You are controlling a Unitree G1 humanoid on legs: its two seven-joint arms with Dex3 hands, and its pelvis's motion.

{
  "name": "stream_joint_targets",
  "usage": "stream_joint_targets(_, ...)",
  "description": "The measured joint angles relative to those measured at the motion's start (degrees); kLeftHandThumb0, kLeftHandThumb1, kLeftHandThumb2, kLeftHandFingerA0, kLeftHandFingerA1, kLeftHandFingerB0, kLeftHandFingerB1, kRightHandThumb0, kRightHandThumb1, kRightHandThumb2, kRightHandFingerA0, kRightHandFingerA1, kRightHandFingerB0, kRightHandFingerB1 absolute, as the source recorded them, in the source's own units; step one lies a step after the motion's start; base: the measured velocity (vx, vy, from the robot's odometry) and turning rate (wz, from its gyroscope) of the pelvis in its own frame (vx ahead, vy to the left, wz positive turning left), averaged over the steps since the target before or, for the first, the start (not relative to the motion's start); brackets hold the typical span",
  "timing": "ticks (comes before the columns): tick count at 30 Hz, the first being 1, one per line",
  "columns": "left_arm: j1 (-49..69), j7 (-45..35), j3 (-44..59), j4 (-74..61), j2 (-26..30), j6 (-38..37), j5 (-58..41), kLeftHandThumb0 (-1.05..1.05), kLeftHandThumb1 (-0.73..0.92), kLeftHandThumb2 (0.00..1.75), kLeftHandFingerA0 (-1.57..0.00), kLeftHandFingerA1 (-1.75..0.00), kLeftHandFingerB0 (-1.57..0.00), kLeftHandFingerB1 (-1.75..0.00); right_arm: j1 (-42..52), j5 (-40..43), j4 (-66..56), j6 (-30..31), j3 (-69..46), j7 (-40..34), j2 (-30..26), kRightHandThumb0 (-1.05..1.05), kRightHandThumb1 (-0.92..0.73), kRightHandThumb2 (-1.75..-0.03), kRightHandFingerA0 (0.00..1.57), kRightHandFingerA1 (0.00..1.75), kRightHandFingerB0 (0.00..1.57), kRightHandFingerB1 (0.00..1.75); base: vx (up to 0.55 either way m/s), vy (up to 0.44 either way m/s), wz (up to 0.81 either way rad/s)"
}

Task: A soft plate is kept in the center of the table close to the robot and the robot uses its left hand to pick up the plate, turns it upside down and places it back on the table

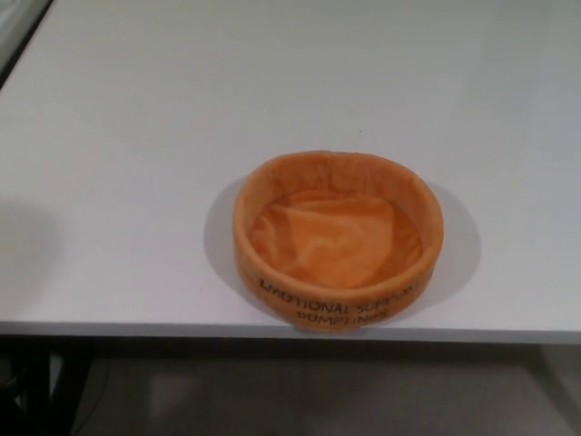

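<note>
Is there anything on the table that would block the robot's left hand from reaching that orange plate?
Nothing visible does. The orange soft plate sits alone, open side up, near the front edge of the white table. Neither hand is in view.

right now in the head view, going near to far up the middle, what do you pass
floor under the table → table's near edge → orange soft plate, open side up → bare white tabletop
</note>
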Motion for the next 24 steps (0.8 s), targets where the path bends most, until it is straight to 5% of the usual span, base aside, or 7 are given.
stream_joint_targets(17,-1.0,1.1,8.2,-13.5,-0.9,-2.1,-2.5,-0.92,0.71,1.17,-0.12,-0.48,0.00,-0.29,-1.0,-0.5,1.5,-0.9,0.0,-0.2,0.0,-0.85,-0.79,-1.14,0.14,0.47,0.00,0.25,0.00,0.000,0.00)
stream_joint_targets(18,-0.8,1.3,8.5,-15.2,-1.0,-2.1,-2.7,-1.00,0.92,0.70,-0.16,-0.33,-0.12,-0.24,-1.2,-0.5,1.9,-1.0,0.0,-0.3,0.0,-0.84,-0.79,-1.06,0.09,0.42,0.07,0.30,0.00,0.000,0.00)
stream_joint_targets(19,-0.6,1.4,8.7,-17.1,-1.1,-2.2,-2.9,-0.97,0.73,1.14,-0.09,-0.44,-0.03,-0.34,-1.4,-0.5,2.2,-1.0,0.0,-0.4,0.0,-0.84,-0.79,-1.06,0.08,0.41,0.06,0.30,0.00,0.000,0.00)
stream_joint_targets(20,-0.4,1.6,9.0,-19.9,-1.4,-2.2,-3.2,-0.39,0.35,1.04,0.00,-0.50,0.00,-0.49,-1.7,-0.5,2.6,-1.1,0.0,-0.4,0.0,-0.82,-0.79,-1.09,0.10,0.43,0.06,0.30,0.00,0.000,0.00)
stream_joint_targets(21,-0.4,1.8,9.2,-22.4,-1.7,-2.2,-3.6,-0.39,0.35,1.04,0.00,-0.50,0.00,-0.49,-2.0,-0.5,3.0,-1.2,-0.1,-0.5,0.0,-0.82,-0.79,-1.09,0.10,0.43,0.06,0.30,0.00,0.000,0.00)
stream_joint_targets(22,-0.4,2.0,9.3,-24.6,-2.0,-2.3,-3.9,-0.97,0.73,1.14,-0.10,-0.44,-0.03,-0.34,-2.2,-0.5,3.4,-1.3,-0.1,-0.6,0.0,-0.79,-0.79,-1.09,0.10,0.43,0.05,0.31,0.00,0.000,0.00)
stream_joint_targets(24,-0.7,2.5,10.0,-27.7,-2.3,-2.5,-4.3,-0.91,0.70,1.16,-0.09,-0.46,0.00,-0.30,-2.7,-0.5,3.6,-1.6,-0.1,-0.8,0.0,-0.82,-0.80,-1.09,0.09,0.42,0.07,0.30,0.00,0.000,0.00)
